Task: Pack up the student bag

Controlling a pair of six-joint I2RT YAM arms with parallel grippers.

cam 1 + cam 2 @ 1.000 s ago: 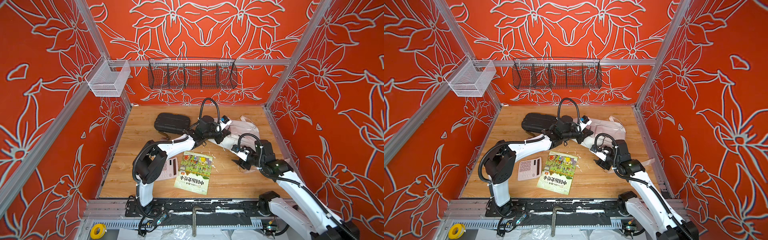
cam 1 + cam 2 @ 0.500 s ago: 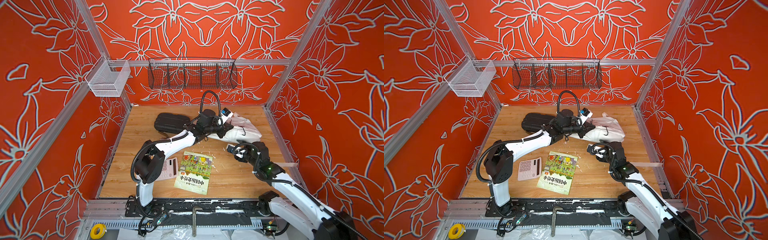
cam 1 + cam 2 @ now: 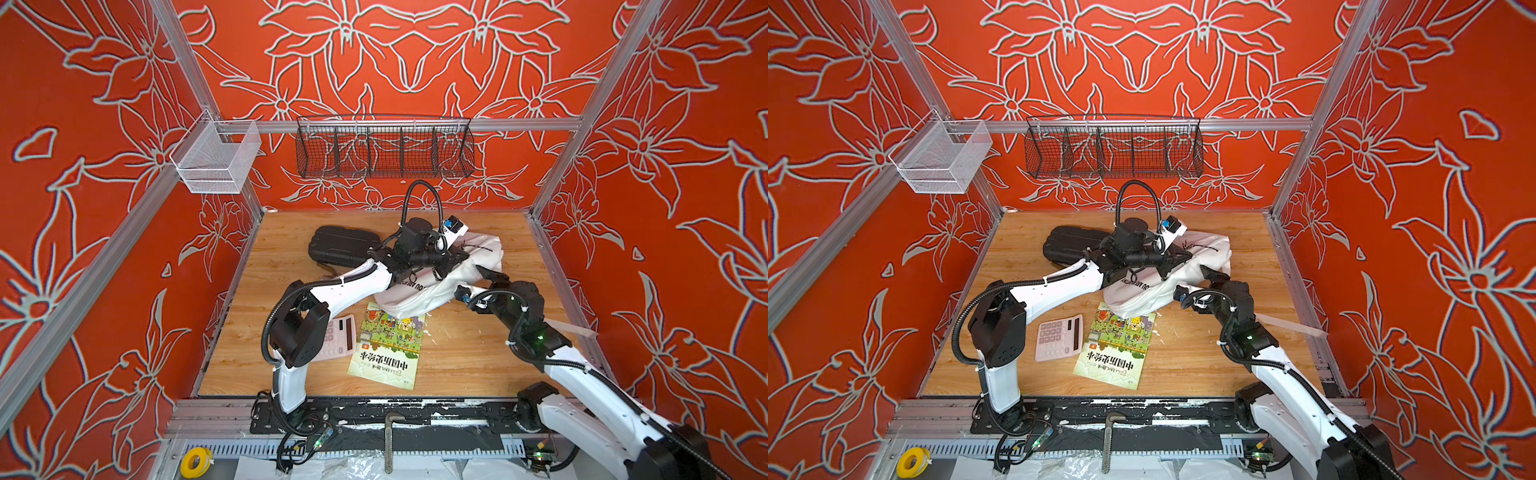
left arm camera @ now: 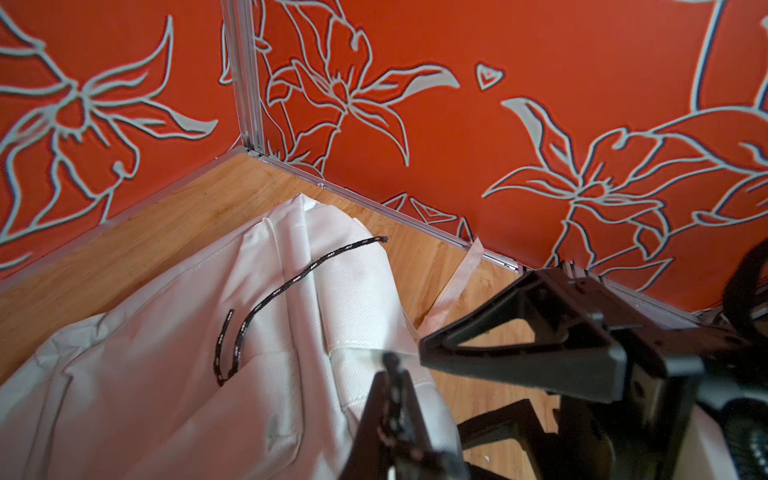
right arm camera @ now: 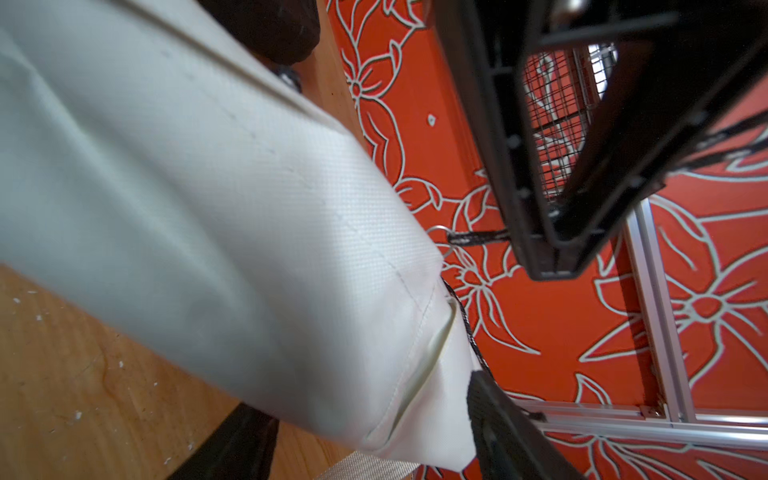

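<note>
Nearer the book (image 3: 386, 349) now, student bag (image 3: 419, 291) is pinched by left gripper (image 3: 455, 255); right gripper (image 3: 488, 274) gapes.

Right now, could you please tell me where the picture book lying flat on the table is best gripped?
Probably its right-hand long edge, approached low from the robot's right across the table. The picture book lies flat and thin; the calculator lies close along its left edge, and the student bag covers its far end.

My wooden table (image 3: 457, 357) carries a book (image 3: 388, 351); calculator (image 3: 1059, 337) just left of it, bag (image 3: 419, 291) touching its far edge, case (image 3: 340, 245) beyond.
</note>
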